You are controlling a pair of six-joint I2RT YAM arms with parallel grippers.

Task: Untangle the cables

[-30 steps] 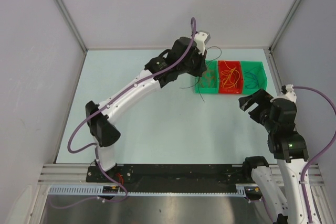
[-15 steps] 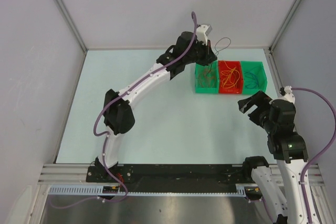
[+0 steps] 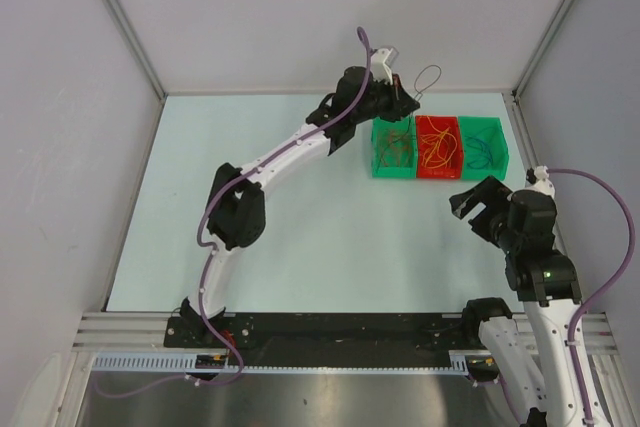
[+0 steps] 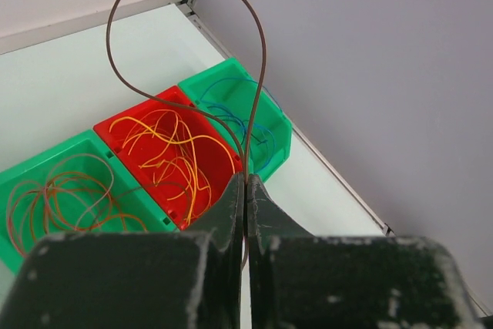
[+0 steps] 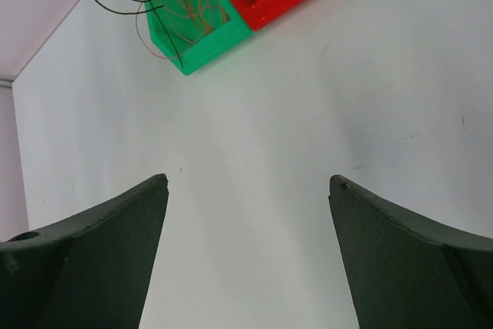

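Left gripper [image 4: 246, 184] pressed fully together, pinching a dark brown cable [image 4: 265, 59] right at the fingertips. From the pinch, one tall open loop of that cable standing up toward 12 o'clock in the left wrist view, curling round by 11 o'clock and back down to the grip, held in the air clear of the bins. In the top view, the same loop at 1 o'clock of the gripper, against the back wall [image 3: 300, 17], with the gripper itself near the 12 o'clock rim of a green bin [image 3: 392, 174]. Thin dark wire ends hanging toward that bin at 11 o'clock in the right wrist view; touching it or not, impossible to tell. Inside the green bin, a coil of brown cables [image 4: 62, 198]. Touching it at 3 o'clock in the top view, a red bin [image 4: 131, 107] holding orange cables [image 4: 173, 159]. Next again at 3 o'clock, the other green bin [image 4: 279, 140] with blue cables [image 4: 231, 117]. Right gripper [image 5: 248, 182] spread wide apart, gripping nothing, over bare table [image 5: 262, 113], at 5 o'clock of the bins in the top view and well apart from the cables.
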